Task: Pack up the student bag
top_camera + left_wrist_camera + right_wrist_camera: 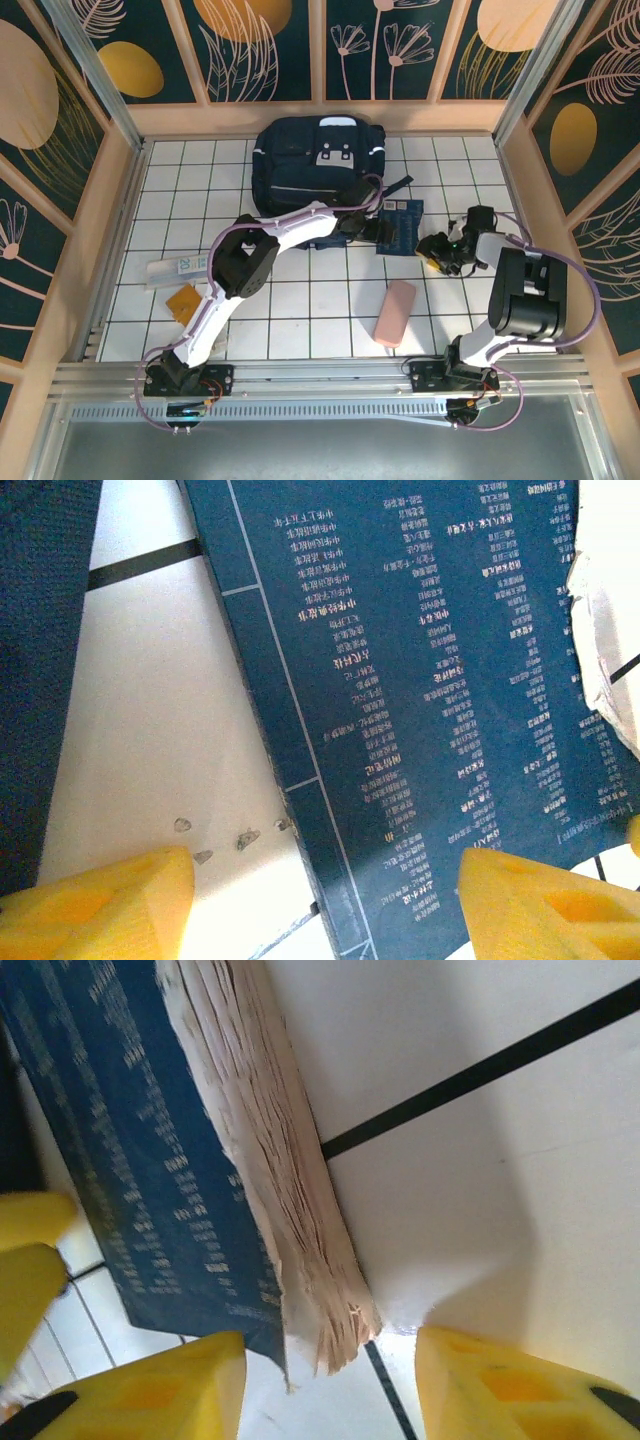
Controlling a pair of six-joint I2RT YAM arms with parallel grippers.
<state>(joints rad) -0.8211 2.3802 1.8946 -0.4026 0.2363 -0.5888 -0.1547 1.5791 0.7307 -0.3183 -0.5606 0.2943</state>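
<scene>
The student bag (320,165), a large dark navy backpack, lies flat at the back of the tiled table; its fabric fills the left edge (40,660) of the left wrist view. A flat dark blue book (402,225) with pale lettering lies just right of the bag. My left gripper (368,228) is at the book's left edge, open, its yellow fingers (110,905) straddling the spine side of the cover (430,680). My right gripper (432,250) stands open at the book's near right corner. The frayed page corner (330,1300) sits between its fingers (500,1385), untouched on both sides.
A pink case (396,312) lies in front of the book. A clear ruler pack (178,270) and a flat orange piece (183,300) lie at the left. Wooden walls ring the table (300,320).
</scene>
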